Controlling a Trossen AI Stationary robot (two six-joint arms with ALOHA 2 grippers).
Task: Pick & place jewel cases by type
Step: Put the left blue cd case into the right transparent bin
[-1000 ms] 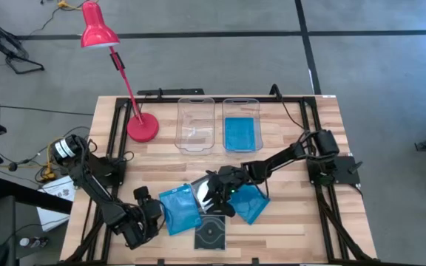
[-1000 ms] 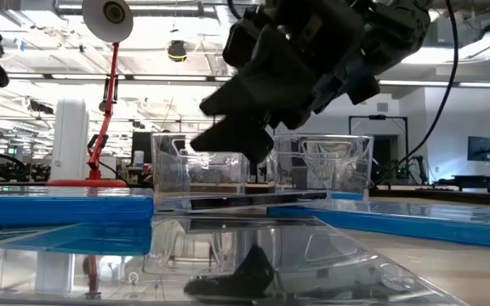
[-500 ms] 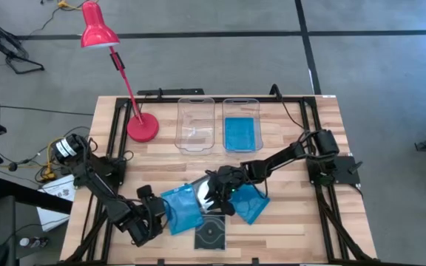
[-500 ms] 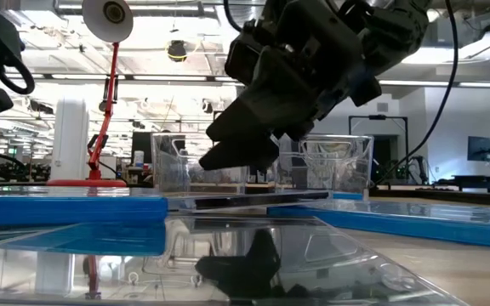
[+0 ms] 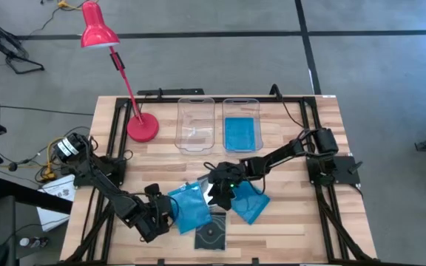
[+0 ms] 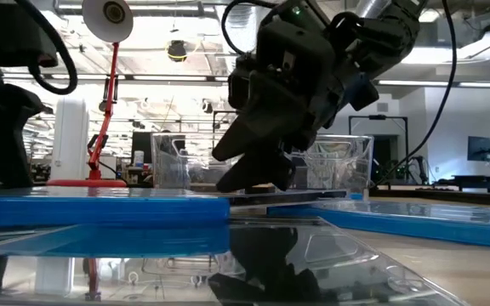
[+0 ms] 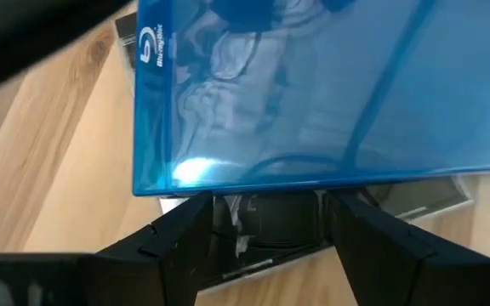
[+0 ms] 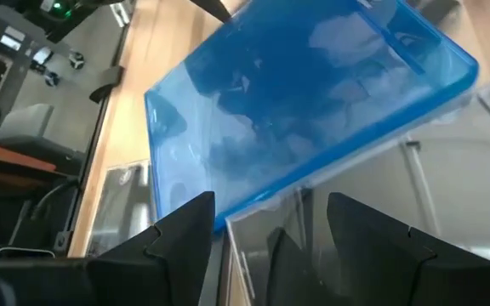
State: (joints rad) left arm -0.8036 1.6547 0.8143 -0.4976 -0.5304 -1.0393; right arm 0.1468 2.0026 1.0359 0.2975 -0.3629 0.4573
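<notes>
Two bins: a clear empty bin [image 5: 196,124] stands just beside the bin holding a blue case [image 5: 241,124], both at the table's far edge beyond the clear case that the arms work over.
Landmark: clear case [image 5: 214,193], lying flat near the table's front, partly under the blue cases.
Blue cases: one [image 5: 189,209] overlaps the clear case on the left arm's side; another [image 5: 247,202] touches it on the right arm's side.
Disc case: a dark one showing its disc [image 5: 211,236] sits just in front of the clear case.
Right gripper [image 5: 218,194]: fingers apart, hanging directly over the clear case, nothing held.
Left gripper [image 5: 170,216]: fingers apart, nosed up to the near blue case's edge, holding nothing.
Step, as I judge it: pushing the near blue case towards the right gripper with the left arm.
Advice: let the left arm shift the blue case over first; then descend squarely, straddle one free edge, and close gently so the thin plastic neither slips nor cracks.
</notes>
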